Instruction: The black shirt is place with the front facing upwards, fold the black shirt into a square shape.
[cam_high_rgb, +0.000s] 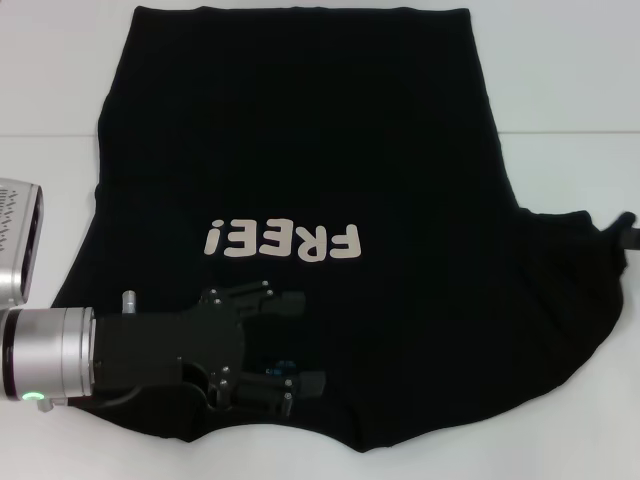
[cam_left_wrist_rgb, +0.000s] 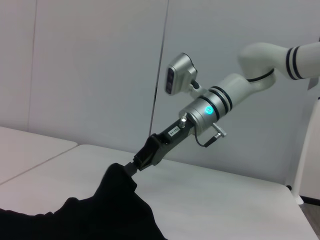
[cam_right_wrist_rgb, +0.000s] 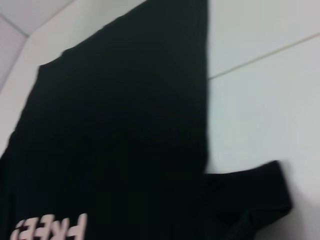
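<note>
Head view: left hand (cam_high_rgb: 285, 345) spread over black shirt (cam_high_rgb: 300, 150) — right hand (cam_left_wrist_rgb: 135, 167) pinching sleeve.

A white table (cam_left_wrist_rgb: 210, 190) stands before pale grey panelled walls (cam_left_wrist_rgb: 100, 65).

I have the left gripper (cam_high_rgb: 300, 340) low near the robot's body, its arm reaching in from the left, fingers spread wide apart. My right gripper (cam_left_wrist_rgb: 134, 167) is out at the far right, forearm slanting down from a raised elbow, fingertips pinched together on cloth.
</note>
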